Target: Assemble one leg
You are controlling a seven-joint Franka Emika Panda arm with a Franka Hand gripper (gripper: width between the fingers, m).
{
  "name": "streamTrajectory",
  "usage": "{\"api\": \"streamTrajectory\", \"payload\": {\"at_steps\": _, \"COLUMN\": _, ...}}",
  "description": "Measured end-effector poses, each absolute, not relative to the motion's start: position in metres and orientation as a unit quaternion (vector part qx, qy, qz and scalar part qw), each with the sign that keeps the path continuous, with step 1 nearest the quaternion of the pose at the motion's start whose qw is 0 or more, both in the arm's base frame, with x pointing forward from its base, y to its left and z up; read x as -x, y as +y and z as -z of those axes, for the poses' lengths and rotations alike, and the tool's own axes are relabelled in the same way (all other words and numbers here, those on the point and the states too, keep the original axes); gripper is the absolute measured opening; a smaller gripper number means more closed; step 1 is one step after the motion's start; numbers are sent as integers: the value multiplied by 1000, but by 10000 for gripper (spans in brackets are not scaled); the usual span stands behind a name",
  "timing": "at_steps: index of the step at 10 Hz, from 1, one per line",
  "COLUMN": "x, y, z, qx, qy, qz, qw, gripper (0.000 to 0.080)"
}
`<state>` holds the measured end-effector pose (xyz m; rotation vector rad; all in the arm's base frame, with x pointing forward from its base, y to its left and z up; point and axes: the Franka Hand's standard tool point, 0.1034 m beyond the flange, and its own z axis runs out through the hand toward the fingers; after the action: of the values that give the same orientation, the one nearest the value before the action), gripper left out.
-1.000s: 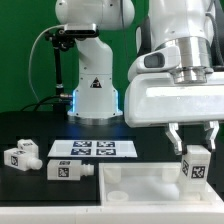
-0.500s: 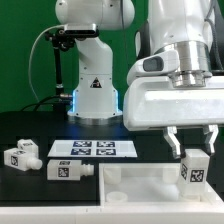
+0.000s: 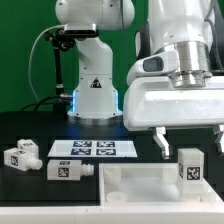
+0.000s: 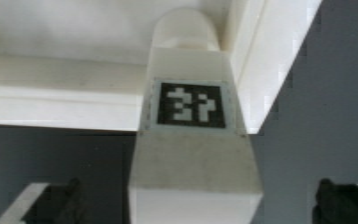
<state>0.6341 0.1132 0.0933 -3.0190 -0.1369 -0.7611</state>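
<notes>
White plastic leg (image 3: pixel 189 168) stands upright at a corner of the square panel (image 3: pixel 130 183), apparently seated there, as the pincer (image 3: pixel 188 141) hangs wide open above it, gripping nothing. Three more legs (image 3: pixel 21 156) lie loose on the black table (image 3: pixel 30 190), still unassembled.
</notes>
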Motion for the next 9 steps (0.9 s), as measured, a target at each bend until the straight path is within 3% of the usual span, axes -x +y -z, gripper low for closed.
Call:
{"api": "streamTrajectory", "payload": {"at_steps": 4, "x": -636, "y": 114, "z": -88, "qx": 983, "qy": -3, "qz": 180, "qw": 28, "gripper": 649}}
{"api": "streamTrajectory", "payload": {"at_steps": 6, "x": -631, "y": 110, "z": -82, "qx": 994, "qy": 9, "qz": 102, "qw": 34, "gripper": 649}}
{"api": "streamTrajectory", "payload": {"at_steps": 9, "x": -636, "y": 106, "z": -86, "qx": 999, "qy": 20, "qz": 12, "qw": 42, "gripper": 649}}
